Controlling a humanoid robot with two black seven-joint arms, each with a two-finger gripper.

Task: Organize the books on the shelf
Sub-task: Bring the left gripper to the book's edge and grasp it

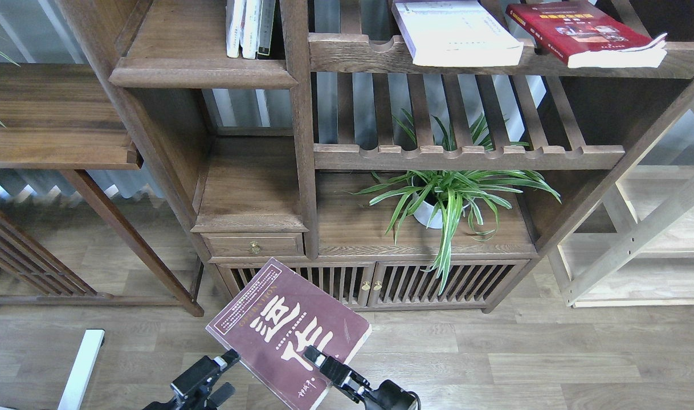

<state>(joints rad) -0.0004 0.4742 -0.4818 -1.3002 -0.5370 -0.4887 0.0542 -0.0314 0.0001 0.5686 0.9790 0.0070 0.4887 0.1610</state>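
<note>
Risk sits in my grip: my right hand [318, 360] is clamped on the maroon book [287, 333] at its lower right part only, so most of the cover hangs out past the fingers, tilted, low in front of the cabinet doors [375, 282]. I judge a fast swing could let the book pivot or slip from the pinch. My left hand [224, 364] is just beside the book's lower left edge; its fingers are apart, but I cannot tell whether it touches. If it closes on the corner at an angle, it may twist the book against my right grip.

The white book [455, 31] and red book [580, 31] lie flat on the top slatted rack, both overhanging its front rail. The solid shelf [201, 71] up left carries a few upright books [249, 28] at its right end, against the post [298, 114]; bare board lies left of them. Room in front of the bookcase is open, but the plant [449, 199] leaves spread out to the right, and the moulded shelf edge could catch the book's top corner on the way up.
</note>
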